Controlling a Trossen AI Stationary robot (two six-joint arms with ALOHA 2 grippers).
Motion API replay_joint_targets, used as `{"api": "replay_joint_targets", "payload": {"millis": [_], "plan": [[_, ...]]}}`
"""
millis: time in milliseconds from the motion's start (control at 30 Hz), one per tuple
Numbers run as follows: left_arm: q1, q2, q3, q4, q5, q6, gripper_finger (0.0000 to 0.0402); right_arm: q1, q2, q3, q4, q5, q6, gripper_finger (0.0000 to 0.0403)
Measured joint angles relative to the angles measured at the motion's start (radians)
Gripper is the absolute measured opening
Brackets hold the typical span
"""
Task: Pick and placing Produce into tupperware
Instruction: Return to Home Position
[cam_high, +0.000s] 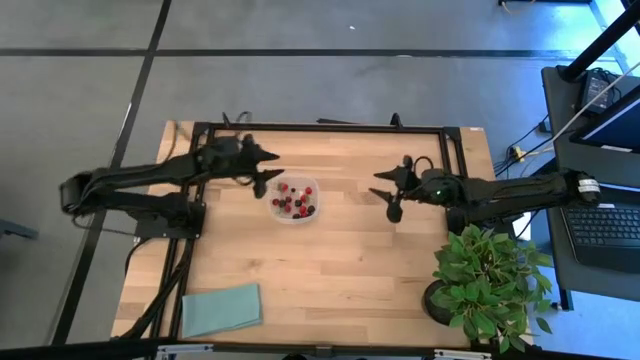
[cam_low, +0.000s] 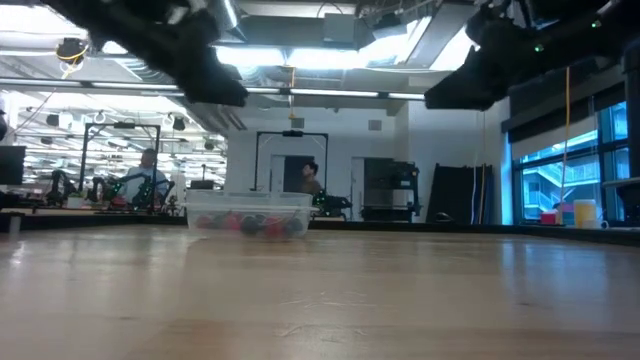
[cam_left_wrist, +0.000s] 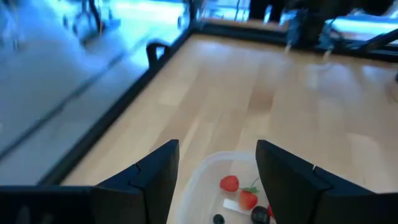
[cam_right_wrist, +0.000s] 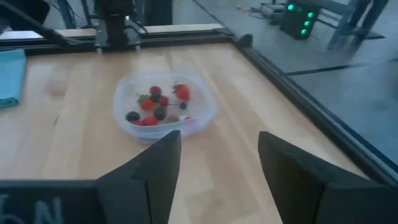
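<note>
The tupperware (cam_high: 293, 199) is a small clear container standing on the wooden table, also seen in the low view (cam_low: 247, 212). Inside it lie the produce (cam_high: 294, 202), several tiny red and dark berries (cam_right_wrist: 158, 106), some with green tops (cam_left_wrist: 240, 193). My left gripper (cam_high: 270, 166) is open and hangs just left of and above the container. My right gripper (cam_high: 385, 190) is open, raised over the table some way right of the container. Neither holds anything.
A leafy potted plant (cam_high: 490, 280) stands at the table's near right corner. A teal cloth (cam_high: 221, 309) lies flat near the near left corner. A black frame (cam_high: 320, 128) runs along the far edge. Bare wood lies between container and cloth.
</note>
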Motion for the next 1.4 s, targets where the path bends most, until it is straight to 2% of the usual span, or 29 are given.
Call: {"api": "replay_joint_targets", "payload": {"millis": [67,233,367,433,567,733,867,1000,1167,1233,1400], "plan": [[0.012,-0.079,-0.077,0.049,0.025,0.029,0.0208,-0.031,-0.054,0.0,-0.043,0.0,-0.011,0.0217],[0.061,-0.288,-0.269,0.109,0.038,-0.012,0.0208,-0.079,-0.206,0.0,-0.235,0.001,0.029,0.0217],[0.09,-0.437,-0.391,0.152,0.04,-0.02,0.0208,-0.084,-0.306,0.0,-0.258,0.003,0.023,0.0217],[0.106,-0.503,-0.439,0.195,0.041,-0.018,0.0208,-0.084,-0.351,-0.005,-0.263,0.044,0.002,0.0217],[0.134,-0.623,-0.505,0.205,0.061,-0.039,0.0208,-0.085,-0.469,-0.105,-0.205,0.161,-0.001,0.0217],[0.164,-0.722,-0.526,0.165,0.136,-0.057,0.0208,-0.085,-0.652,-0.215,-0.163,0.166,-0.002,0.0217],[0.184,-0.77,-0.527,0.131,0.137,-0.06,0.0208,-0.085,-0.797,-0.273,-0.175,0.167,-0.006,0.0217],[0.2,-0.825,-0.527,0.077,0.137,-0.075,0.0208,-0.085,-0.925,-0.297,-0.264,0.181,-0.01,0.0217],[0.21,-0.918,-0.526,0.011,0.13,-0.11,0.0208,-0.085,-0.915,-0.294,-0.287,0.198,0.003,0.0217],[0.212,-0.955,-0.526,-0.017,0.097,-0.112,0.0208,-0.085,-0.922,-0.294,-0.295,0.206,0.02,0.0217],[0.213,-0.953,-0.527,-0.039,-0.002,-0.116,0.0208,-0.086,-0.921,-0.294,-0.296,0.238,0.054,0.0217]]}}
